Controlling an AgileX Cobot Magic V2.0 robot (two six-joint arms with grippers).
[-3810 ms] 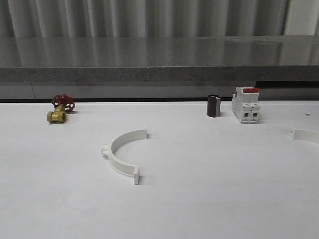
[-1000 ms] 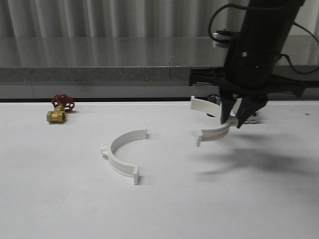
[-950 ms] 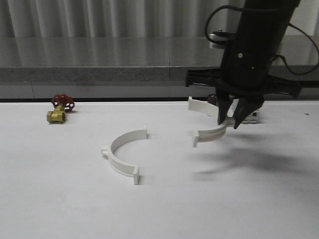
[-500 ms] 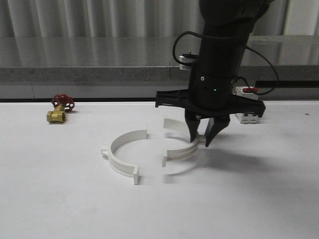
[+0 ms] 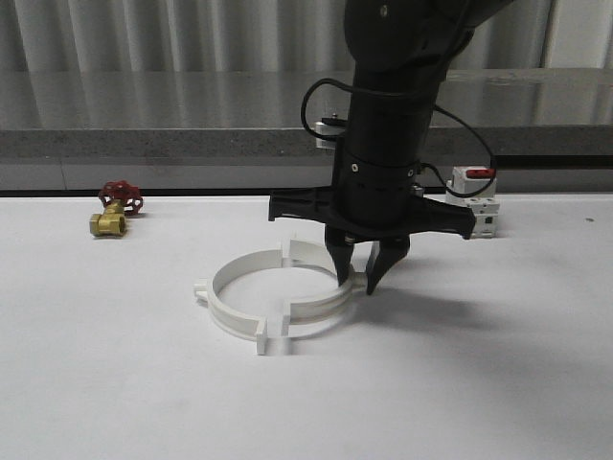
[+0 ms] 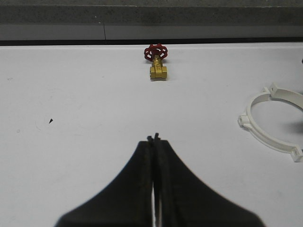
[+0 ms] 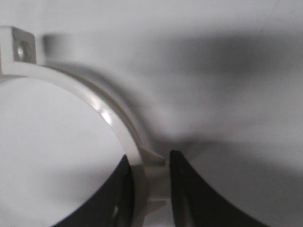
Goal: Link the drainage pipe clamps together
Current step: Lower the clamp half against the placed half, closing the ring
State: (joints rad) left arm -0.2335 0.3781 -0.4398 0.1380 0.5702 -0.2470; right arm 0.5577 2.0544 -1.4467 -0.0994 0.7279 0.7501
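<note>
**Right fingers holding one clamp half against the other at frame centre**

Item 1: right gripper (image 5: 359, 278). You see it pointing straight down at the centre of the front view, its black fingers (image 7: 187, 189) closed around the band of the right clamp half (image 5: 321, 302). The wrist view shows the white band pinched between both fingers, one end tab with a hole at the upper left of that frame.

Item 2: left clamp half (image 5: 230, 297). It lies flat on the table (image 5: 115, 383), left of centre in the front view, open toward the right. The held half faces it, so the two read as a near-complete ring; the end tabs sit just beside each other front and back. You cannot tell whether they are touching.

Item 3: left gripper (image 6: 154, 139). In its wrist view the fingers are pressed together with nothing between them, above bare table.

Item 4: brass valve (image 5: 110, 222) with red handwheel, at the left of the front view near the table's far edge, well apart from the clamps.

Item 5: white switch (image 5: 476, 206) with red top, right of the arm, at the far edge.
</note>
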